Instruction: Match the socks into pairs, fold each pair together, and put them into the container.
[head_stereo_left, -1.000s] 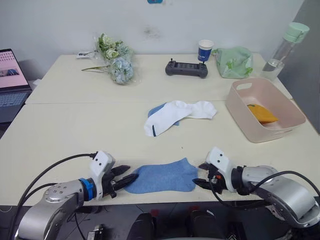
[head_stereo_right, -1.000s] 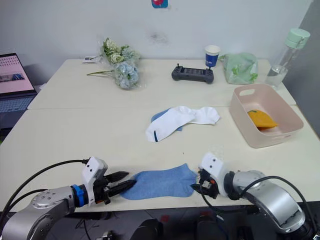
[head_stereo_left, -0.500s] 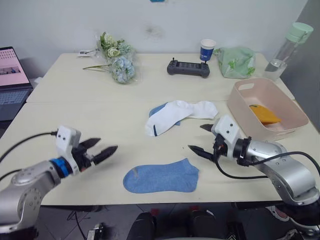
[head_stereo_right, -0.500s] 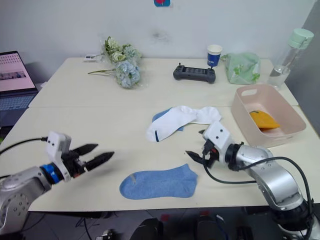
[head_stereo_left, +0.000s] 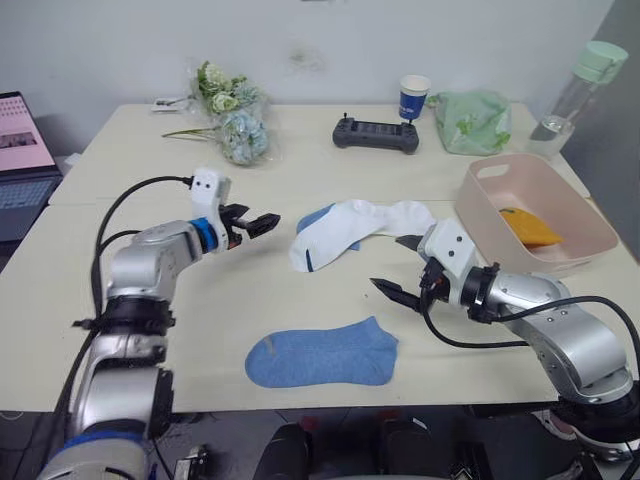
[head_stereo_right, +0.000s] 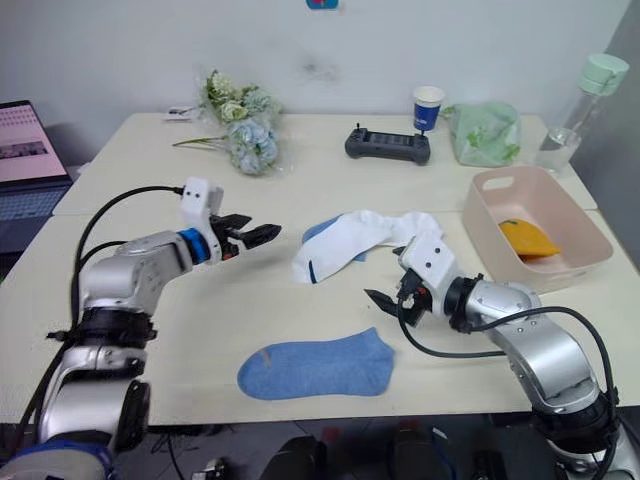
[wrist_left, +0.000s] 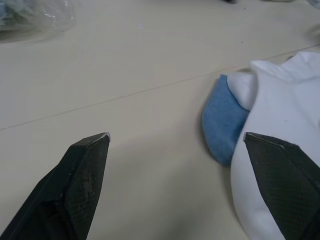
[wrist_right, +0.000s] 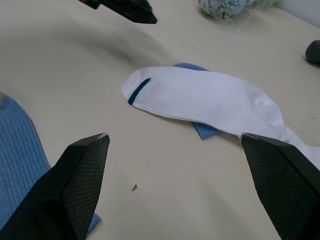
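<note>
One light blue sock (head_stereo_left: 322, 353) lies flat near the table's front edge. Two white socks (head_stereo_left: 345, 228) lie mid-table, overlapping a second light blue sock (head_stereo_left: 316, 218). In the left wrist view the blue sock (wrist_left: 220, 125) peeks from under a white sock (wrist_left: 285, 115). My left gripper (head_stereo_left: 265, 222) is open, just left of that pile. To the pile's right and nearer the front, my right gripper (head_stereo_left: 398, 266) is open and holds nothing. The pink container (head_stereo_left: 480, 215) stands at the right with a mustard-orange sock (head_stereo_left: 523, 227) inside.
Along the back of the table are a bunch of flowers (head_stereo_left: 232, 120), a black controller (head_stereo_left: 375, 135), a paper cup (head_stereo_left: 412, 97), a pale green cloth bag (head_stereo_left: 470, 120) and a bottle (head_stereo_left: 570, 95). A laptop (head_stereo_left: 25, 160) sits at the far left.
Both grippers have left the ends of the front blue sock. The left one swung far inward to beside the white socks; the right one rose toward the pile. The front sock stays flat.
</note>
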